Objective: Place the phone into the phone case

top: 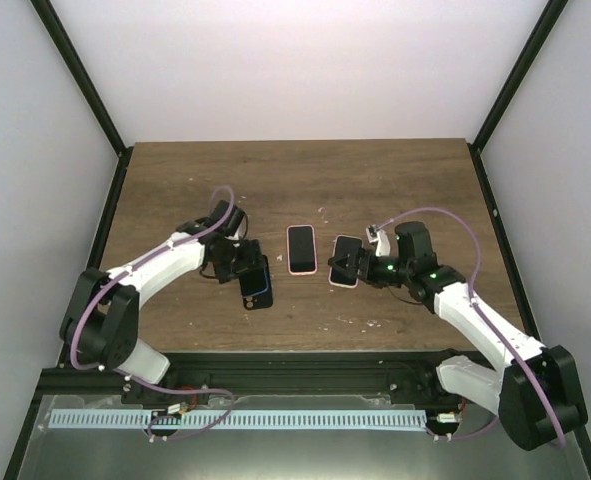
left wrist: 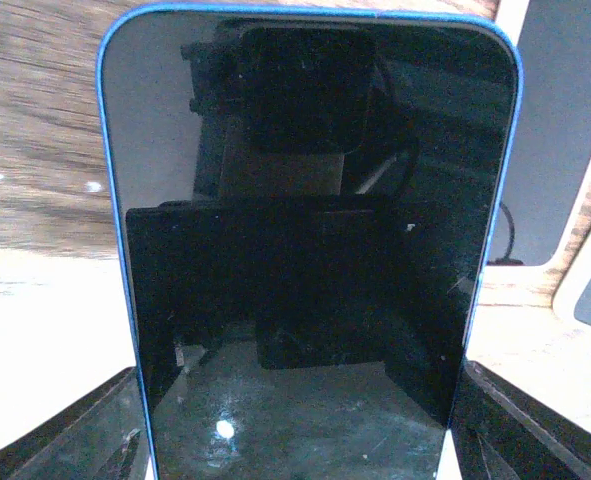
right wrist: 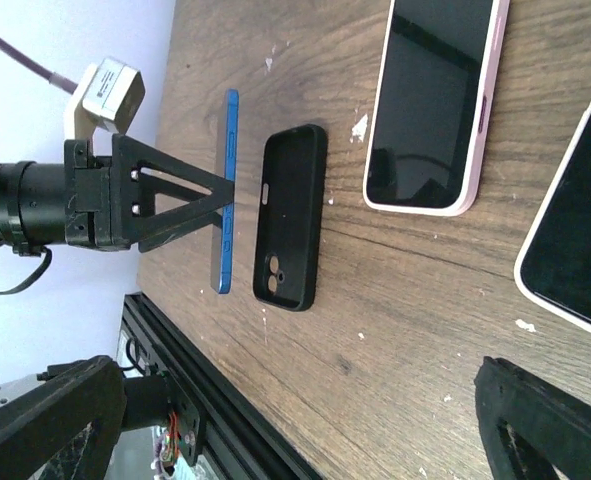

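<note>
My left gripper [top: 241,264] is shut on a blue-edged phone [top: 257,287] with a dark screen. It holds the phone flat, a little above the table. The phone fills the left wrist view [left wrist: 305,230]. In the right wrist view the phone [right wrist: 229,190] shows edge-on, hovering over a black phone case [right wrist: 293,215] that lies open side up on the table. In the top view the phone hides part of the case. My right gripper [top: 359,268] is open and empty, over a white-edged phone [top: 344,259].
A pink-edged phone [top: 302,249] lies screen up in the middle of the wooden table [top: 305,180]; it also shows in the right wrist view [right wrist: 435,100]. The white-edged phone [right wrist: 575,230] lies right of it. A black rail [top: 305,368] runs along the near edge.
</note>
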Controlling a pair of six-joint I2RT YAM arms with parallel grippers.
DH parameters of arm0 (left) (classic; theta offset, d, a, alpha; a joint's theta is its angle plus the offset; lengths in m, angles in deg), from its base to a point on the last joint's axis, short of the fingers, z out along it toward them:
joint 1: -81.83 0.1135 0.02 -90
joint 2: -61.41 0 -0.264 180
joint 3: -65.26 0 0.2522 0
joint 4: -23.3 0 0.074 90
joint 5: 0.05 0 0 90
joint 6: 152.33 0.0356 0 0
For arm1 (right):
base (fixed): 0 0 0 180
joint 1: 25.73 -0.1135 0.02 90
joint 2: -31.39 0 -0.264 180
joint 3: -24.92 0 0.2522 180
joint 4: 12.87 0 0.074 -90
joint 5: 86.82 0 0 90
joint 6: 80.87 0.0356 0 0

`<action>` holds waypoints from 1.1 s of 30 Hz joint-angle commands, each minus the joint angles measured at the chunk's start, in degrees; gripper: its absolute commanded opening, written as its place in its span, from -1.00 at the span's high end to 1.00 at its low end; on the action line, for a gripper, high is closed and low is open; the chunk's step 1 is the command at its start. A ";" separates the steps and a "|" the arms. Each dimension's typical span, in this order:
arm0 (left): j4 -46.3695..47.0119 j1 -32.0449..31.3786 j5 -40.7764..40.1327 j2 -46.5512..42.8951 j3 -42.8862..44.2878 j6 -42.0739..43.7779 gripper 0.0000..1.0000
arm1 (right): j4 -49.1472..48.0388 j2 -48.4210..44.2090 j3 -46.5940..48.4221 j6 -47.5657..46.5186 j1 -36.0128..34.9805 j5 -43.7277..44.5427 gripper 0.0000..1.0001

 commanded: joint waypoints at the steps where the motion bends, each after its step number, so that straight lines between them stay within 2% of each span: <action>1: 3.88 -0.81 5.75 2.73 1.43 1.92 -0.22 | -0.92 1.45 1.32 0.49 -1.89 0.92 -0.93; 6: 3.82 -1.13 7.54 5.18 1.13 2.99 -0.23 | -0.17 1.61 2.16 0.59 -2.17 1.23 -0.93; 15: 2.72 -1.22 5.49 11.33 1.74 3.72 -0.29 | -0.19 3.06 1.92 -0.34 -2.21 2.57 -0.93; 25: -3.91 -1.32 0.53 9.38 6.11 3.99 -0.62 | -0.04 1.81 2.14 -1.44 -2.27 2.87 -0.97; 27: -3.38 -1.31 1.22 8.69 5.90 3.98 -0.72 | -0.61 1.97 1.49 -0.94 -2.25 2.61 -1.00; 29: -2.65 -1.31 2.41 8.66 5.82 4.01 -0.96 | -1.00 2.24 1.49 -0.28 -2.34 1.99 -1.00; 33: -3.35 -1.13 1.15 8.47 5.97 3.59 -0.96 | -1.09 1.41 1.87 0.48 -3.10 2.47 -1.00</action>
